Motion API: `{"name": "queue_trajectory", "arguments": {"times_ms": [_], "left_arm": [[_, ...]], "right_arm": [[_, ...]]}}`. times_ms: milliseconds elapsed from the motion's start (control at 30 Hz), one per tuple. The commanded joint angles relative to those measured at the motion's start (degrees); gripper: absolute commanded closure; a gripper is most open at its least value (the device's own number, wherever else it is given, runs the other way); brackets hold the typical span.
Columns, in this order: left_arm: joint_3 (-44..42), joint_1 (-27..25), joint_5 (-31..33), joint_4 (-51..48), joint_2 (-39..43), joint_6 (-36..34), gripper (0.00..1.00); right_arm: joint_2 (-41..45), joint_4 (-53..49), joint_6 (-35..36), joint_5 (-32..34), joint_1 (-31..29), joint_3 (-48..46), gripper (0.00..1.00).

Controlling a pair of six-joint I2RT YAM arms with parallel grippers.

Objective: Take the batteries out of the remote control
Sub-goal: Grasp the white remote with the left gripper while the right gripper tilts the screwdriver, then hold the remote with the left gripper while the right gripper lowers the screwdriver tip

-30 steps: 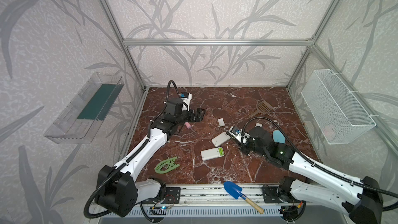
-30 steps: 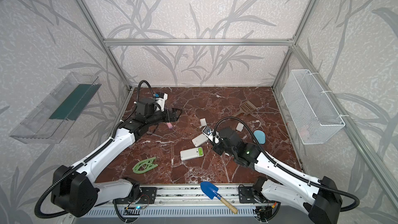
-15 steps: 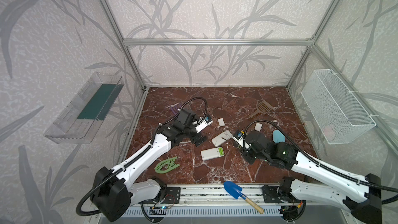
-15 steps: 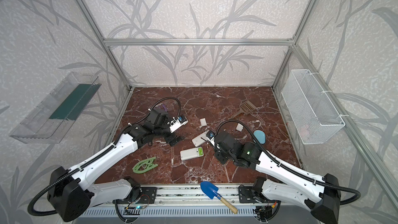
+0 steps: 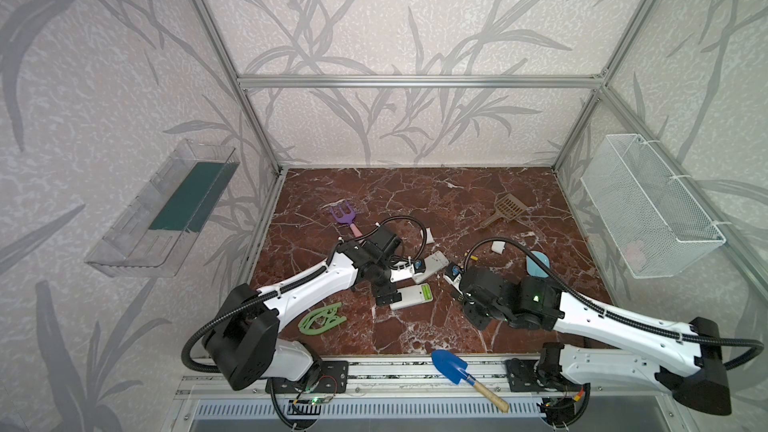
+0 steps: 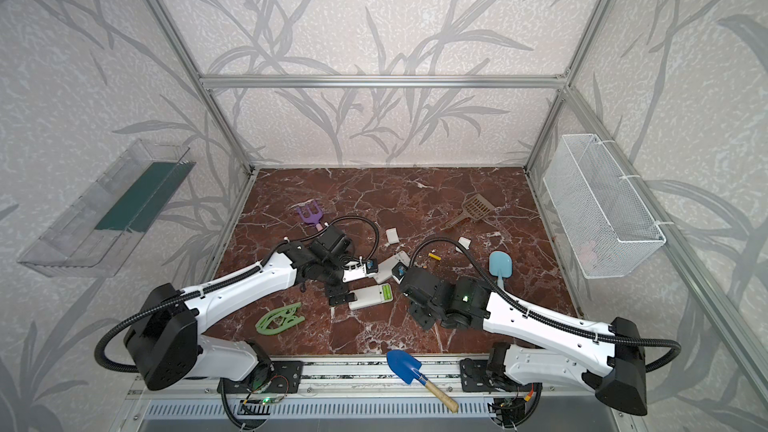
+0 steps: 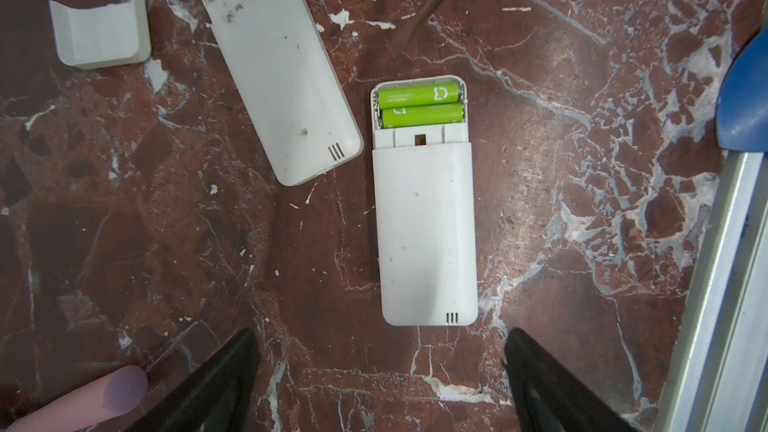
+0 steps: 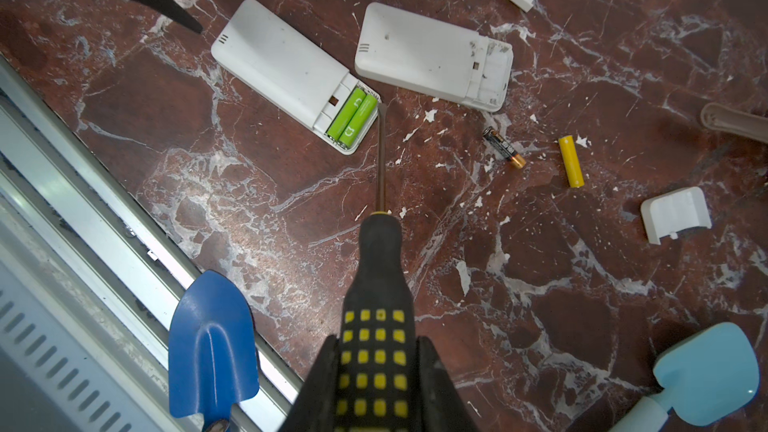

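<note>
A white remote control (image 7: 424, 222) lies back-up on the marble floor, its cover off. Two light green batteries (image 7: 422, 105) sit side by side in its bay, also seen as green batteries (image 8: 351, 118). My left gripper (image 7: 380, 371) hovers open just short of the remote's closed end, nothing between its fingers (image 7: 224, 384). My right gripper (image 8: 376, 342) is shut on a black-and-yellow screwdriver (image 8: 378, 284); its tip rests beside the bay's end. In both top views the remote (image 5: 411, 296) (image 6: 370, 296) lies between the two arms.
A second white remote (image 8: 432, 60) with an empty bay lies alongside. A loose yellow battery (image 8: 570, 155), a black battery (image 8: 503, 147) and white covers (image 8: 675, 214) (image 7: 99, 31) are scattered. Also around: blue shovel (image 5: 449, 365) on the front rail, light blue scoop (image 6: 500, 264), green frame (image 5: 322, 317).
The left arm swung from the back left of the floor to just over the remote with the green batteries. The right arm drew slightly forward, still holding the screwdriver.
</note>
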State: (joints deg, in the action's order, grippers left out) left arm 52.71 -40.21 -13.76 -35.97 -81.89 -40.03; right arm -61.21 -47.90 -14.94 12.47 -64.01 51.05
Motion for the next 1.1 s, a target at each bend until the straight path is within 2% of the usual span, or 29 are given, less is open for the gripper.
{"name": "queue_trajectory", "arguments": {"times_ms": [0,400,633,1067], "left_arm": [[0.53,-1.76,0.21,-2.07,-2.46,-3.27,0.08],[4.12,-4.6,1.19,-4.22,-12.05,-3.55,0.14],[4.82,-4.97,4.86,-3.72,-15.9,-1.86,0.21],[2.54,-4.99,6.28,0.85,-16.0,0.54,0.36]], "right_arm": [[1.66,-0.51,-2.51,0.91,-0.57,0.28,1.0],[0.84,-1.37,-4.74,0.42,-2.13,0.55,1.0],[1.0,-2.01,-5.45,0.88,-2.94,0.63,1.0],[-1.97,-4.36,-6.27,3.14,-6.23,1.59,1.0]]}}
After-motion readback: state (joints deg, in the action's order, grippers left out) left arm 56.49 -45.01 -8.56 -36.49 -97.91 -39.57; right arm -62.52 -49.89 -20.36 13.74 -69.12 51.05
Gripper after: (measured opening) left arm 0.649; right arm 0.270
